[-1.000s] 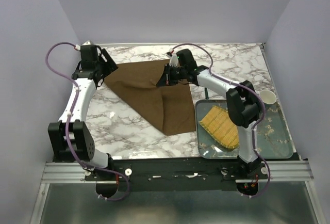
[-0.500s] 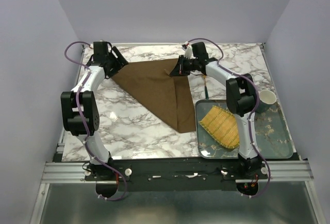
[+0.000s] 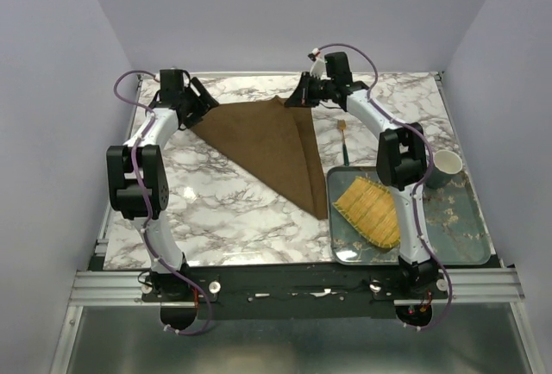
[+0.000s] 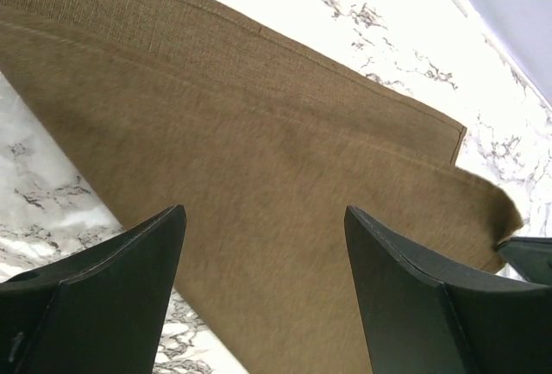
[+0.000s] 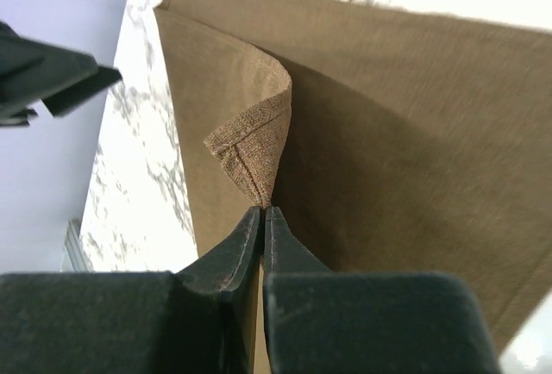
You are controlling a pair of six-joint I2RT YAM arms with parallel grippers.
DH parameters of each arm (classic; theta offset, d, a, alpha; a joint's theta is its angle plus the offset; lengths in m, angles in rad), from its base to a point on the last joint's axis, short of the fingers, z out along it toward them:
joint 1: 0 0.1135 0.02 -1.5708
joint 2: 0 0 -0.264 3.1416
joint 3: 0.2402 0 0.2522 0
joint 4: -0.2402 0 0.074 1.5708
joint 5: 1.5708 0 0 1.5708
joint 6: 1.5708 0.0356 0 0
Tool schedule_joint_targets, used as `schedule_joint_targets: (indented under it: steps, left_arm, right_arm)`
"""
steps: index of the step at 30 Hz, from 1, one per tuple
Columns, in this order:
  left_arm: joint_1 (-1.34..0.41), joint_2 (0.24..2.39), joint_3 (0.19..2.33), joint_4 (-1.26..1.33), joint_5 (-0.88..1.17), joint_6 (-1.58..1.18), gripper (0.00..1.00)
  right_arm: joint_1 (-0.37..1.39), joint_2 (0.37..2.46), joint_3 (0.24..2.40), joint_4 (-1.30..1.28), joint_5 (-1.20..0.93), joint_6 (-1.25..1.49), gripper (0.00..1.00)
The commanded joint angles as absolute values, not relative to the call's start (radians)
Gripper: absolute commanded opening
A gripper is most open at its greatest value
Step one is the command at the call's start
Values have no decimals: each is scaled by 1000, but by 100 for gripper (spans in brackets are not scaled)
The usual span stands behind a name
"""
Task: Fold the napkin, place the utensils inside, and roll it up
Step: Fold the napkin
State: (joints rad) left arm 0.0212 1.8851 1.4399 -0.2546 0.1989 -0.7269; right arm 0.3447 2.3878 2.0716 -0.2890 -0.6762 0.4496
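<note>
My right gripper [image 5: 263,212] has its fingers pressed almost together on one corner of the napkin [image 5: 397,133]. The hemmed tip curls up out of the pinch, and the cloth beyond it lies flat. From above, that pinch sits at the napkin's far point, where my right arm reaches in from the right. The napkin is still being folded into a triangle. Its right side runs from the far point down to a near tip, and its third corner points left. My left gripper [image 3: 200,102] is at that left corner with its fingers [image 4: 129,262] spread wide and nothing between them. Its wrist camera looks across the cloth and shows two layers, the upper edge set a little back from the lower one. I cannot tell whether those fingers touch the fabric. The fork [image 3: 345,141] lies on the table to the right of the napkin, apart from it, with its gold tines toward the far side and its dark handle toward the near side. A tray [image 3: 457,219] sits just right of the napkin's near tip and holds a yellow mat [image 3: 369,210]. A mug [image 3: 447,165] stands further right of the napkin, past the fork.
</note>
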Motion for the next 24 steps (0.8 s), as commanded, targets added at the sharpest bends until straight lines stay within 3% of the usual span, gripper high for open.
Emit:
schedule_joint_targets:
  steps: [1, 24]
  left_arm:
    - [21, 1908, 1482, -221, 225, -741, 83]
    - [21, 1936, 1511, -209, 242, -742, 87]
  right_arm:
    - [307, 2460, 2140, -319, -672, 469, 12]
    - [244, 2559, 2264, -321, -683, 509, 13]
